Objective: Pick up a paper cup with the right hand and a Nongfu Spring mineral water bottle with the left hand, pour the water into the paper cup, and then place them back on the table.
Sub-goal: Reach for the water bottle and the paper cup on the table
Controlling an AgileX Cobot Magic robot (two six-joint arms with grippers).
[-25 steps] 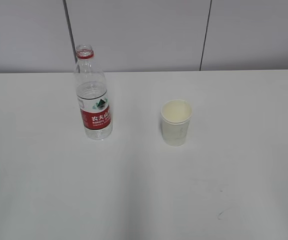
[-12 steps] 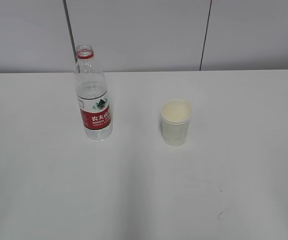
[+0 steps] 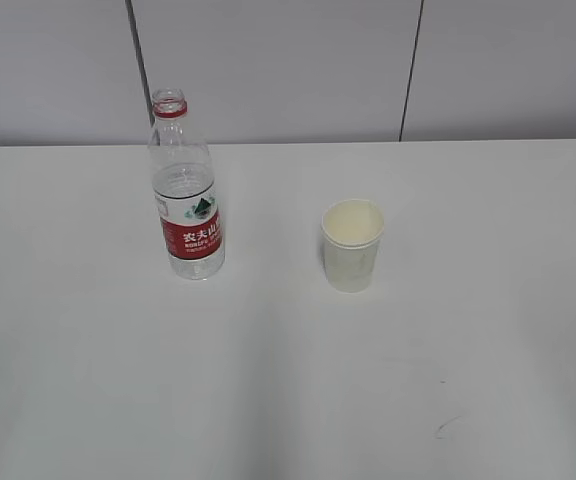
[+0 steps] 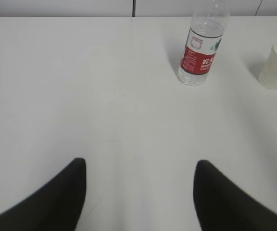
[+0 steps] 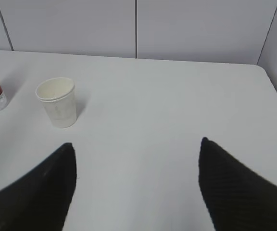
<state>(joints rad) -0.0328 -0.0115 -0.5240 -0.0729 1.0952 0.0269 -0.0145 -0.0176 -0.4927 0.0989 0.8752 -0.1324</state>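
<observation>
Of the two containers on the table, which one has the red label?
The Nongfu Spring mineral water bottle, the taller clear container on the left of the exterior view, uncapped. The paper cup to its right is plain cream-white with no label.

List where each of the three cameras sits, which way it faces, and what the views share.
Exterior: raised at the table's front, slanting down at bottle and paper cup; no robot parts visible.
Left wrist: behind the open left gripper, facing bottle.
Right wrist: behind the open right gripper, facing paper cup.
Shared: bottle, cup and white table appear in all three.
</observation>
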